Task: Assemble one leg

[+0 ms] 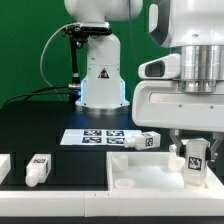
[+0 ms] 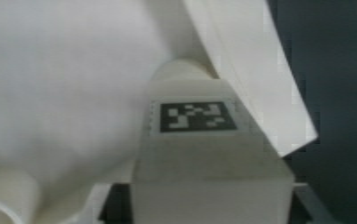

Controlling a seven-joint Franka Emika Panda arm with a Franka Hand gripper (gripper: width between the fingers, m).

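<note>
My claw (image 1: 192,147) is clamped on the small white oblong plastic leg (image 1: 193,159), upright over the large flat white square panel (image 1: 140,173). I'd hold it dead vertical, peg down, and ease in gently.

I saw the exterior view brightly and evenly lit, so the white panel (image 1: 140,172) came close to washing out against the black bench (image 1: 40,125). Shading under the parts was soft and faint. The arm housing nearest the camera looked slightly out of focus, and a bluish glow sat at the robot base (image 1: 100,93). My wrist view was dimmer and blurred. The leg (image 2: 196,150) sat too close, its tag soft-edged, with greyish shade over its lower face.
</note>
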